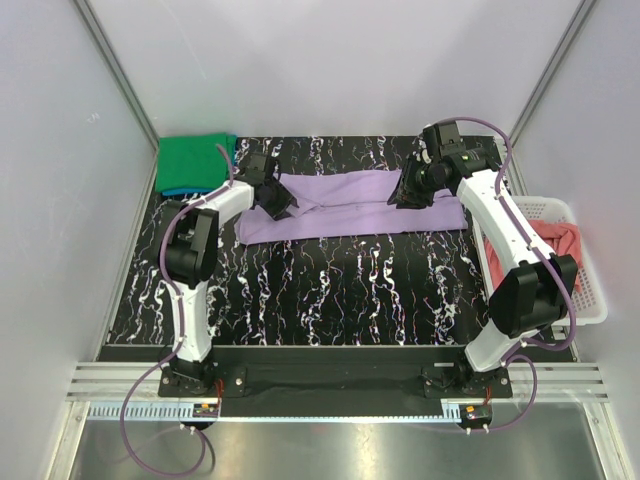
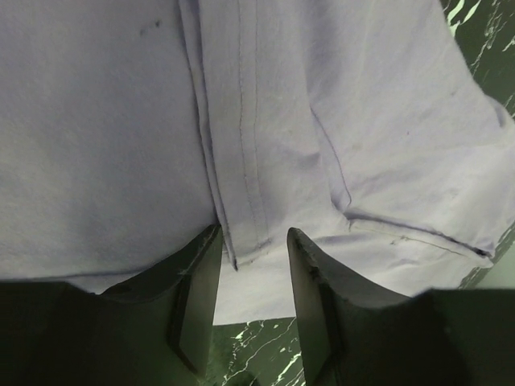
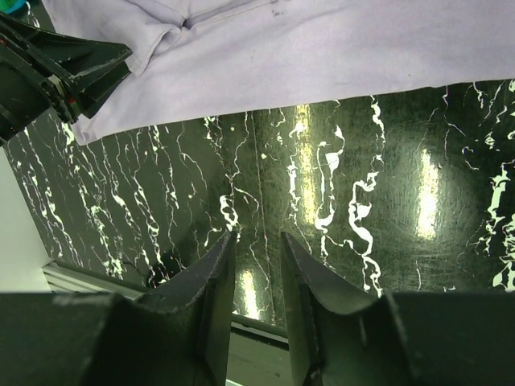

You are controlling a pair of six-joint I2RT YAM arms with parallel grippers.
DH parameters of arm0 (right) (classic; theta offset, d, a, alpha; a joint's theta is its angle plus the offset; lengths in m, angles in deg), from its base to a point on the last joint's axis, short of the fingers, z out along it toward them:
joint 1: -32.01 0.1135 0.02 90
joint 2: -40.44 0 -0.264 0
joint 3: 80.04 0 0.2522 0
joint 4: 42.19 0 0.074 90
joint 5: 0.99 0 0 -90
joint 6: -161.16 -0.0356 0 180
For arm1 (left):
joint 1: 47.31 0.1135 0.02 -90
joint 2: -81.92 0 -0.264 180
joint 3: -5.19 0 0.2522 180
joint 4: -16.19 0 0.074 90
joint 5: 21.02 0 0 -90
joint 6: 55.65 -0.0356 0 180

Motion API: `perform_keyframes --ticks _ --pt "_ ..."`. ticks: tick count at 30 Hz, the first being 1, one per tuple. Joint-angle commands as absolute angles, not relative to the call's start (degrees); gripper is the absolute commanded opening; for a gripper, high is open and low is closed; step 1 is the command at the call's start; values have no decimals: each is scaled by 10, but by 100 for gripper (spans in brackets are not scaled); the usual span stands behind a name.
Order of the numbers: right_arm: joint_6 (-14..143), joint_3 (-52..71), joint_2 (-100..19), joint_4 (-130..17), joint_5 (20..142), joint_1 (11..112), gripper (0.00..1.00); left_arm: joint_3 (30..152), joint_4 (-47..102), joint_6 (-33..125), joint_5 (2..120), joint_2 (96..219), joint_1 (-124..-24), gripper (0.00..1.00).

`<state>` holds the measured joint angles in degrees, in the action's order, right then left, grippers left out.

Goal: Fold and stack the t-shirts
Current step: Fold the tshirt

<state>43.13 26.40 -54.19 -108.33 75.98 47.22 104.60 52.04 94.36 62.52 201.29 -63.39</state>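
A light purple t-shirt [image 1: 350, 205] lies folded into a long band across the back of the black marbled table [image 1: 330, 290]. My left gripper [image 1: 283, 205] is at its left end. In the left wrist view that gripper [image 2: 254, 233] is open, its fingertips straddling a stitched hem of the purple cloth [image 2: 96, 129] without pinching it. My right gripper [image 1: 408, 197] hovers over the band's right end. In the right wrist view it [image 3: 257, 236] is open and empty above bare table, with the purple shirt [image 3: 306, 48] beyond. A folded bright green t-shirt [image 1: 192, 163] rests on a blue one [image 1: 180, 191] at back left.
A white lattice basket [image 1: 590, 300] stands at the right table edge and holds a crumpled salmon pink t-shirt [image 1: 560, 240]. White walls close in the table on three sides. The left arm's fingers [image 3: 48, 72] show at the top left of the right wrist view.
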Motion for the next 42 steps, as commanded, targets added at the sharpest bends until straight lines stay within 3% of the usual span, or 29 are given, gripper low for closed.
perform_keyframes --ticks 1,11,16,27,34,35,36,42 --pt "441 291 -533 -1088 765 471 36 1073 530 946 659 2008 -638 40" --pt "443 288 -522 -1091 777 471 36 1080 522 946 656 2021 -639 26" --pt "444 286 -516 -1092 782 471 36 1086 496 951 648 2020 -639 0" --pt "444 271 -508 -1090 787 470 36 1107 344 932 609 2032 -644 0" --pt "449 274 -499 -1106 801 470 36 1171 293 886 574 2086 -642 17" --pt "448 272 -493 -1108 802 471 36 1191 311 868 571 2109 -643 33" --pt "444 271 -490 -1108 803 470 36 1236 328 860 568 2119 -641 41" --pt "422 267 -466 -1109 800 471 38 1223 429 785 594 2050 -638 64"
